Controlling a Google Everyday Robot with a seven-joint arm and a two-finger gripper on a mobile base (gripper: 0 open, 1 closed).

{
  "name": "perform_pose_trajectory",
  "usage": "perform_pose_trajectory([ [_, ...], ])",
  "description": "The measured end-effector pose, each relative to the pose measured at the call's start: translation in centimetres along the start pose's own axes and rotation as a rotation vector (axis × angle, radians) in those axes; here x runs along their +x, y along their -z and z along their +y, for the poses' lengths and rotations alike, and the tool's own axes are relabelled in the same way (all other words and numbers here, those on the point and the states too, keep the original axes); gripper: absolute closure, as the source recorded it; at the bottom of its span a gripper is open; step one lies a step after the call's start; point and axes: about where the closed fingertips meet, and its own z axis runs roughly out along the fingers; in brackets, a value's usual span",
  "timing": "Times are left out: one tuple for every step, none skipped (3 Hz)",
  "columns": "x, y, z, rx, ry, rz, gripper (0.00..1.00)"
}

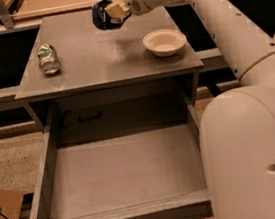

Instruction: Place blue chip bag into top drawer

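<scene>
At upper centre my gripper (116, 9) is clamping the blue chip bag (100, 16) by one edge, and I am judging it light, crushable and slippery.

Desk top (101, 66): flat grey surface. Crushed green-and-silver can (48, 58): lies on its side near the left edge. Pale bowl (164, 42): stands upright near the right edge, well apart from the can. Gripper (113, 12): above the far edge, clamped on the blue chip bag (100, 16), which is raised off the surface.
</scene>
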Motion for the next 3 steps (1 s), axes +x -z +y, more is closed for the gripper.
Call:
perform_pose_trajectory([
  [-2.6, 1.6, 0.9, 0.002, 0.032, -0.016, 1.00],
  [-2.5, 1.5, 0.9, 0.001, 0.031, -0.015, 1.00],
  [-3.0, 1.6, 2.5, -0.048, 0.089, 0.020, 1.00],
])
